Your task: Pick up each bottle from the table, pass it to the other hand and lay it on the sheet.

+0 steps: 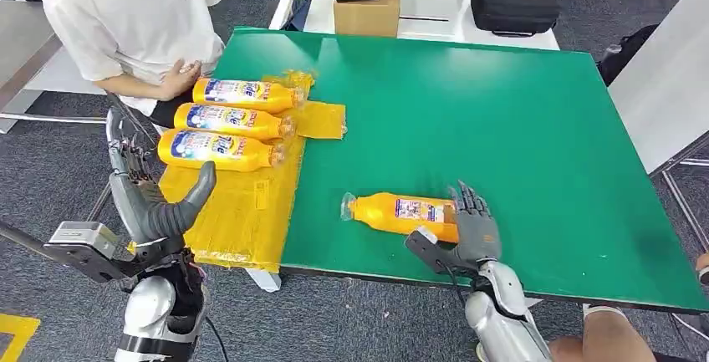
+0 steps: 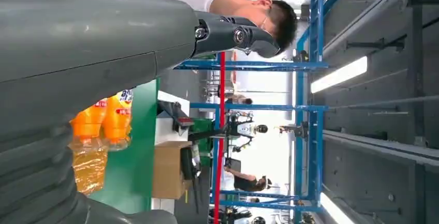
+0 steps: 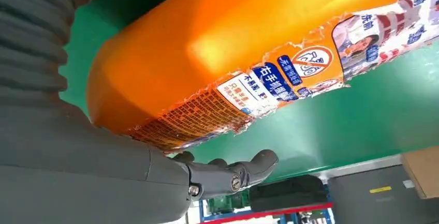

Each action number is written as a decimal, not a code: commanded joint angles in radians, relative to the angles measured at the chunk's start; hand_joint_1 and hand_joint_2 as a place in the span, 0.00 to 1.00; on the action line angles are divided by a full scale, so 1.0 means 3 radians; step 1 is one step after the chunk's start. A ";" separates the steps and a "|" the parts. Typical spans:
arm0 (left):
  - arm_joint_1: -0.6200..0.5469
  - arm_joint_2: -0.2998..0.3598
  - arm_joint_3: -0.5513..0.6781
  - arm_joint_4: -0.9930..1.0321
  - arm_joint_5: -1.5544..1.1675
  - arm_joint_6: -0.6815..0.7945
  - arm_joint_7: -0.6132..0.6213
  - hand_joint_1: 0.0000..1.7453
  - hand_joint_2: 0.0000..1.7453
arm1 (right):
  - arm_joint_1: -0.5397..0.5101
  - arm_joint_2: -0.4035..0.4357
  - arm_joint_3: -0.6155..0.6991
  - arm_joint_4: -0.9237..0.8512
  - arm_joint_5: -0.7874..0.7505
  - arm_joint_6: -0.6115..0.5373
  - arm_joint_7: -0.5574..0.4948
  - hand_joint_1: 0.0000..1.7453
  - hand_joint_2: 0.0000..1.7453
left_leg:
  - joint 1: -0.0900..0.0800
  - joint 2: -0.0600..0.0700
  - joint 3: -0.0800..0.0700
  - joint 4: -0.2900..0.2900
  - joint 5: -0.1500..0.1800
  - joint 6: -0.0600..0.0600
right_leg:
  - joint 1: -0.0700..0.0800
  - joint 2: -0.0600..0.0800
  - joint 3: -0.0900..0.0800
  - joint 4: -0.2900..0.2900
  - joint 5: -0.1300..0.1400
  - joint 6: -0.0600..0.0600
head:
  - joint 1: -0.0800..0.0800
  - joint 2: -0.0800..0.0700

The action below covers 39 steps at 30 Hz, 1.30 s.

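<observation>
I see three bottles [image 1: 241, 93] lying side by side on the yellow sheet [image 1: 238, 203] at the left edge of the green bench [image 1: 518, 136], caps pointing toward the bench centre. The sheet hangs over the bench's near-left corner.

A fourth bottle [image 1: 401, 214] lies on its side on the bare green surface near the front edge, cap end to the left, well apart from the sheet.

My right hand [image 1: 470, 226] is at the base end of that fourth bottle. In the head view its fingers reach up over the bottle's base. In the right wrist view the orange body sits just beside the palm with the fingers [image 3: 228, 175] below it. The hand is open and has not closed on the bottle; the bottle rests on the bench.

My left hand [image 1: 163, 211] hovers off the bench's left edge, beside the sheet's near end. It holds nothing, with the thumb [image 1: 199, 188] raised and apart from the fingers.

A person in a white shirt [image 1: 125, 11] sits at the far-left corner, with a hand [image 1: 180, 78] resting close to the farthest bottle. A cardboard box [image 1: 366, 11] and a black case [image 1: 512, 4] stand on a white table beyond the bench.
</observation>
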 commanded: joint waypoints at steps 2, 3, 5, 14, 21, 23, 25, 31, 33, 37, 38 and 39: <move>-0.0139 0.0021 0.0015 0.0177 0.0100 -0.0115 0.0159 0.00 1.00 | -0.0388 -0.0100 0.0274 0.0616 0.0076 0.0398 0.0102 0.98 1.00 | 0.0002 0.0007 0.0010 -0.0001 -0.0003 -0.0003 | 0.0002 0.0002 0.0010 -0.0002 -0.0001 -0.0005 | 0.0001 0.0000; -0.0121 0.0016 0.0022 0.0201 0.0298 -0.0264 0.0343 0.00 1.00 | -0.0426 -0.0118 0.0292 0.0689 0.0066 0.0489 0.0181 0.98 1.00 | 0.0003 0.0011 0.0015 -0.0001 -0.0004 -0.0004 | 0.0004 0.0003 0.0014 -0.0003 -0.0002 -0.0007 | 0.0001 0.0000; -0.0103 0.0016 0.0017 0.0234 0.0315 -0.0295 0.0363 0.00 1.00 | -0.0506 -0.0145 0.0368 0.0837 0.0127 0.0591 0.0320 0.97 1.00 | 0.0002 0.0016 0.0017 -0.0002 -0.0004 -0.0004 | 0.0003 0.0004 0.0014 -0.0004 -0.0001 -0.0007 | 0.0000 0.0000; -0.0099 0.0071 -0.0055 0.0474 -0.0134 -0.0205 0.0677 0.00 1.00 | -0.0844 -0.0283 0.0655 0.1307 0.0369 0.1062 0.0729 0.88 1.00 | 0.0003 0.0030 0.0051 -0.0007 0.0000 -0.0006 | 0.0005 0.0015 0.0037 -0.0011 0.0011 -0.0017 | 0.0000 0.0000; -0.0066 0.0064 -0.0031 0.0476 -0.0147 -0.0210 0.0676 0.00 1.00 | -0.0862 -0.0319 0.0662 0.1297 0.0361 0.1127 0.0728 1.00 1.00 | 0.0001 0.0018 0.0070 -0.0006 -0.0005 -0.0004 | 0.0003 0.0008 0.0022 -0.0011 -0.0001 -0.0020 | 0.0000 0.0000; -0.0058 0.0085 -0.0020 0.0435 -0.0131 -0.0264 0.0667 0.00 1.00 | -0.0817 -0.0303 0.0572 0.1255 0.0167 0.1050 0.0486 1.00 1.00 | 0.0002 0.0014 0.0071 -0.0006 -0.0007 -0.0003 | 0.0004 0.0012 0.0026 -0.0012 -0.0004 -0.0014 | 0.0001 0.0000; -0.0057 0.0090 -0.0026 0.0437 -0.0125 -0.0276 0.0666 0.00 1.00 | -0.0798 -0.0292 0.0501 0.1238 0.0058 0.1037 0.0389 1.00 1.00 | 0.0002 0.0011 0.0074 -0.0010 -0.0006 0.0000 | 0.0004 0.0014 0.0056 -0.0016 -0.0001 -0.0006 | 0.0001 0.0000; -0.0020 0.0124 -0.0097 0.0409 -0.0079 -0.0314 0.0615 0.00 1.00 | -0.0563 -0.0242 0.0200 0.0844 -0.0524 0.0746 -0.0210 1.00 1.00 | 0.0004 0.0011 0.0075 -0.0009 -0.0007 -0.0001 | 0.0006 0.0011 0.0071 -0.0017 -0.0001 -0.0007 | 0.0000 0.0000; -0.0005 0.0124 -0.0105 0.0395 -0.0081 -0.0311 0.0615 0.00 1.00 | -0.0536 -0.0231 0.0220 0.0792 -0.0525 0.0745 -0.0195 1.00 1.00 | 0.0003 0.0017 0.0073 -0.0006 -0.0010 0.0000 | 0.0005 0.0019 0.0068 -0.0015 0.0000 -0.0005 | 0.0001 -0.0001; -0.0005 0.0124 -0.0105 0.0395 -0.0081 -0.0311 0.0615 0.00 1.00 | -0.0536 -0.0231 0.0220 0.0792 -0.0525 0.0745 -0.0195 1.00 1.00 | 0.0002 0.0023 0.0068 -0.0003 -0.0012 -0.0001 | 0.0004 0.0023 0.0062 -0.0011 0.0000 -0.0004 | 0.0000 -0.0001; -0.0008 0.0125 -0.0103 0.0394 -0.0081 -0.0310 0.0615 0.00 1.00 | -0.0541 -0.0238 0.0220 0.0791 -0.0525 0.0748 -0.0197 1.00 1.00 | 0.0003 0.0022 0.0067 -0.0005 -0.0012 -0.0004 | 0.0006 0.0019 0.0061 -0.0012 -0.0001 -0.0007 | 0.0000 0.0000; -0.0008 0.0125 -0.0103 0.0394 -0.0081 -0.0310 0.0615 0.00 1.00 | -0.0541 -0.0238 0.0220 0.0791 -0.0525 0.0748 -0.0197 1.00 1.00 | 0.0003 0.0019 0.0068 -0.0006 -0.0011 -0.0002 | 0.0005 0.0017 0.0062 -0.0013 0.0000 -0.0006 | 0.0000 0.0000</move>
